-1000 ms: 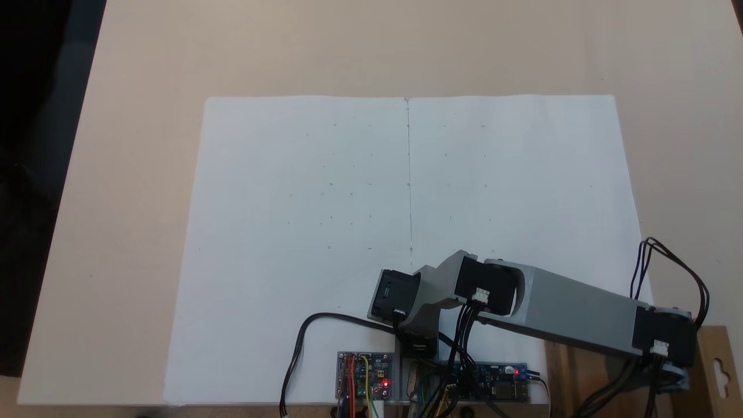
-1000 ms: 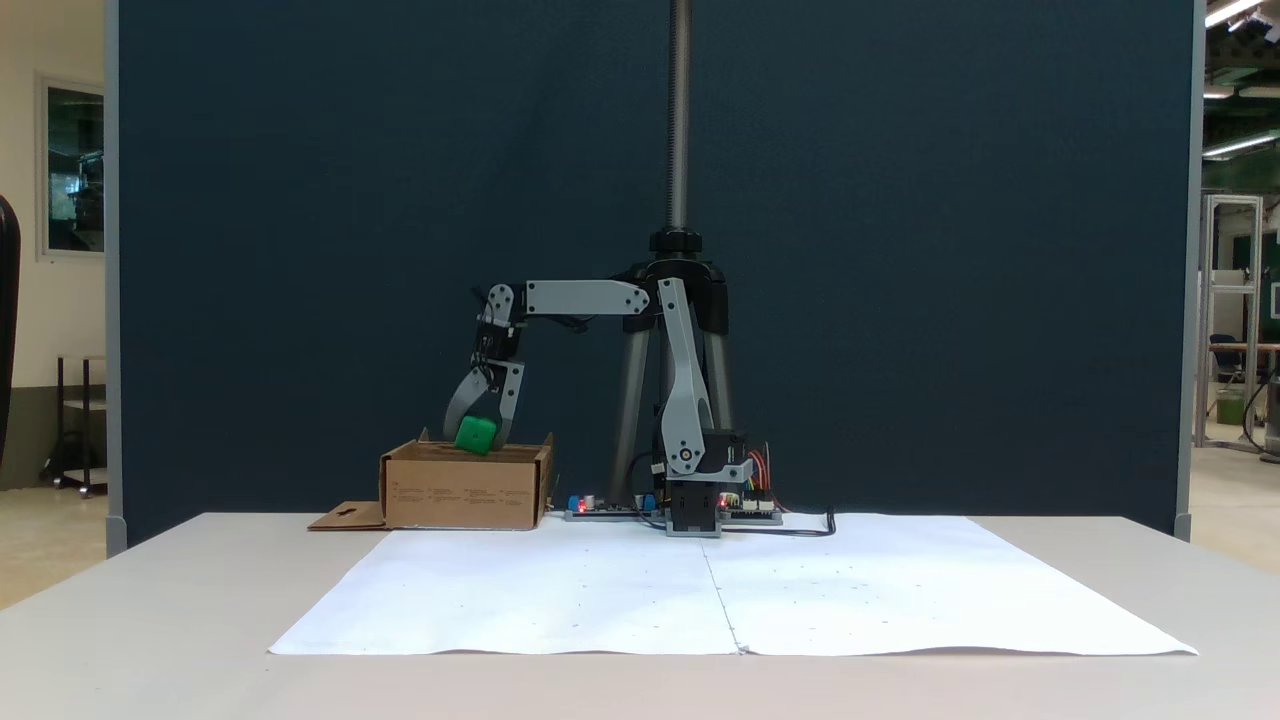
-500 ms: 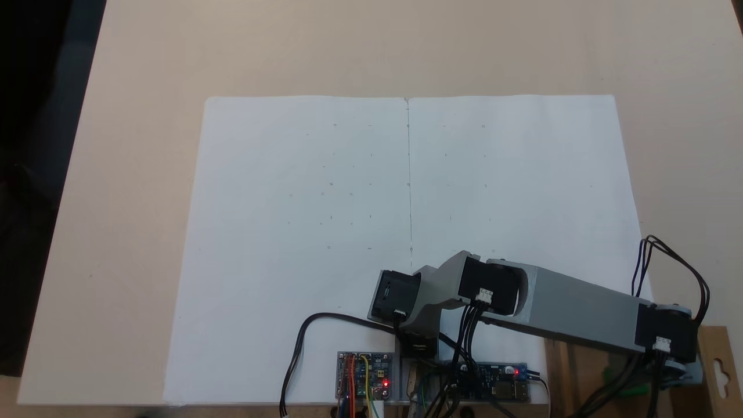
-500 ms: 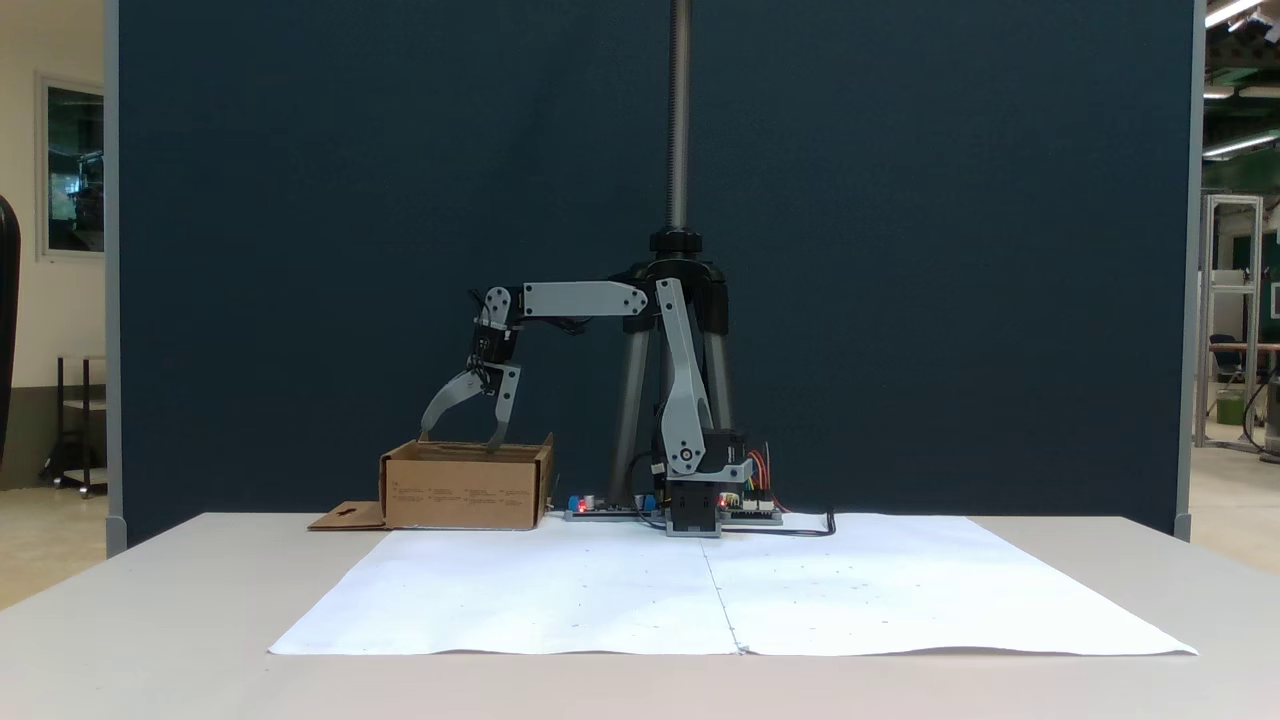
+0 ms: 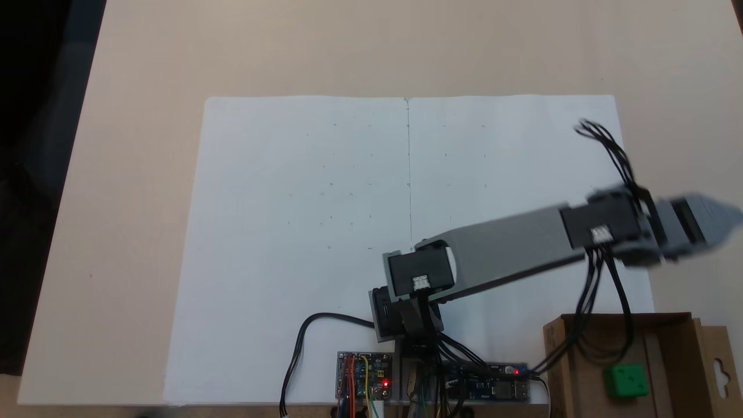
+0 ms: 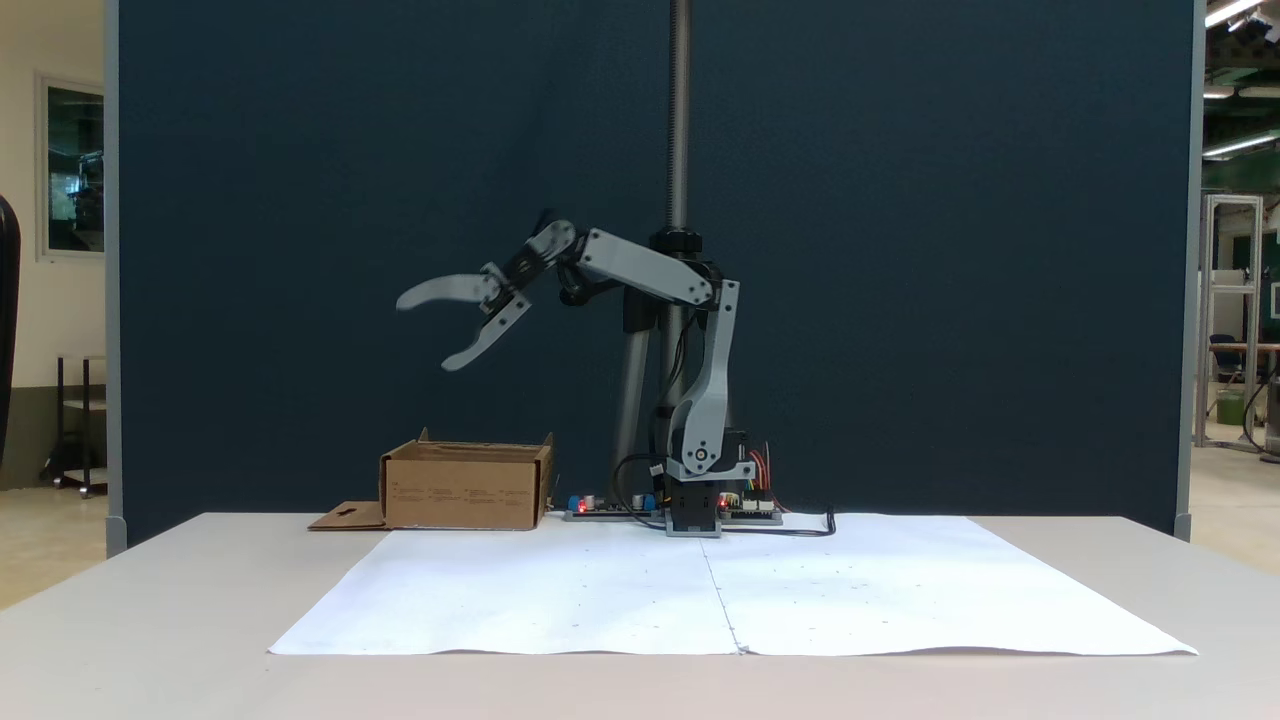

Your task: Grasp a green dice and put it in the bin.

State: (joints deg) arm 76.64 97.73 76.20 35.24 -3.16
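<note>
While tool gapes empty | green dice inside bin | labels unreadable

Bright green dice with darker pips; plain brown cardboard bin; grey arm with black motor blocks; grey claw; white paper sheet on a beige tabletop; dark blue backdrop.

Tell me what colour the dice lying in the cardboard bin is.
Bright green dice, clearest in the fixed view looking down from above.
</note>
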